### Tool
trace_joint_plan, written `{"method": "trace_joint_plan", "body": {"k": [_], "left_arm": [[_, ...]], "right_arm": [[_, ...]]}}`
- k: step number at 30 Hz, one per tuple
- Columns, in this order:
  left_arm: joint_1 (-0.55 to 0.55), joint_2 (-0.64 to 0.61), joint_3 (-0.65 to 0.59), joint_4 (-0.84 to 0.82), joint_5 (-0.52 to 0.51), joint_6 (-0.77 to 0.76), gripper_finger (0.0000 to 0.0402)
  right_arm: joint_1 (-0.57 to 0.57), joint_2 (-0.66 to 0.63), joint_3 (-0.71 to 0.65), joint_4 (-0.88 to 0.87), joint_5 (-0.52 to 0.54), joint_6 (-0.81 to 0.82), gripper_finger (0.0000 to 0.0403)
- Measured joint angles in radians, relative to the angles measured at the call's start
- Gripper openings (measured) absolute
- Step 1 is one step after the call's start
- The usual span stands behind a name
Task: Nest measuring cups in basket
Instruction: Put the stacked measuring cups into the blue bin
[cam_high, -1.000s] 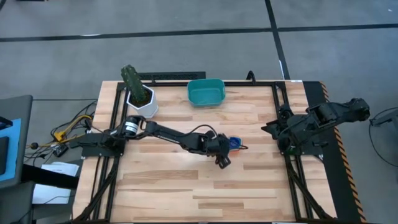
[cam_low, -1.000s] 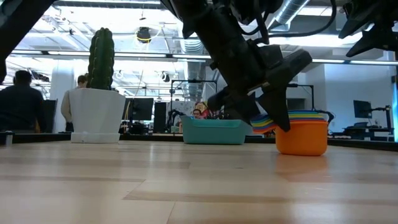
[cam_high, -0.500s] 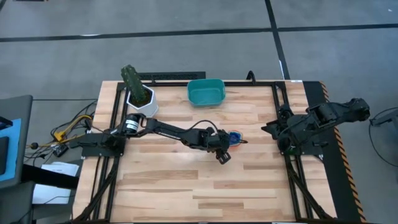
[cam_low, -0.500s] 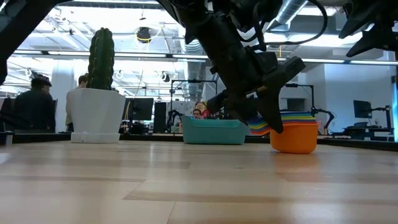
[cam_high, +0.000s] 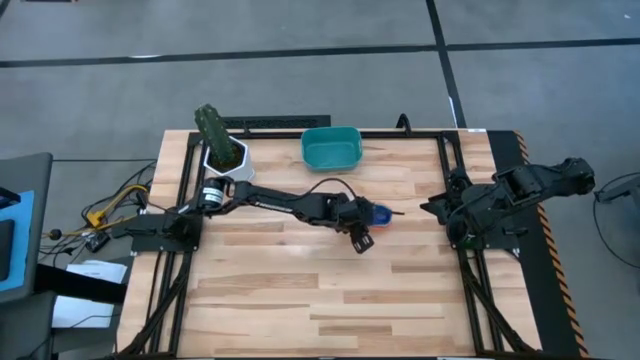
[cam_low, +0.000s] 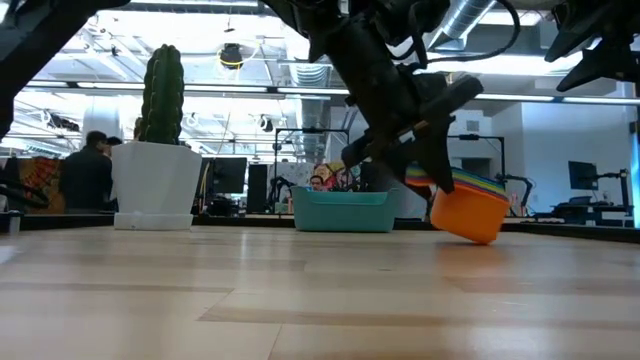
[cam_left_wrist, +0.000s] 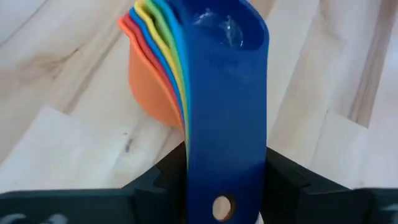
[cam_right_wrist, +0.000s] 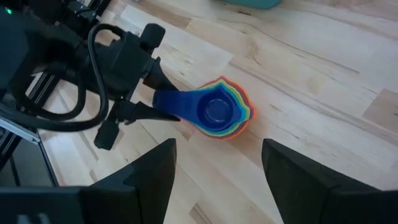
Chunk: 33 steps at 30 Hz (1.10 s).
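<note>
One stack of measuring cups, already nested, orange outermost and blue innermost, sits mid-bench, tilted with one edge lifted. Left gripper: fingers closed on the stacked blue handles. Step in hand, as judged: lifting the stack. Next move calls for the right gripper to come in towards the stack; the basket at the far edge is apparently empty. Right gripper: fingers wide, waiting at the right edge.

Left gripper jaws clamped; right gripper jaws wide.
</note>
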Motion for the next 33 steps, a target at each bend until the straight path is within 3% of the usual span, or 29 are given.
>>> {"method": "trace_joint_plan", "body": {"k": [10,19,23,33], "left_arm": [[0.027,0.0,0.009,-0.043,0.041,0.005,0.0087],[0.026,0.0,0.009,-0.083,0.055,-0.06,0.0084],[0.026,0.0,0.009,-0.083,0.053,-0.065,0.0084],[0.026,0.0,0.009,-0.082,0.059,-0.085,0.0084]], "right_arm": [[0.0,0.0,0.0,0.0,0.0,-0.015,0.026],[0.0,0.009,-0.001,0.001,-0.067,-0.015,0.026],[-0.001,0.055,-0.069,0.037,-0.084,-0.015,0.026],[-0.062,0.086,-0.284,0.407,-0.149,-0.03,0.026]]}}
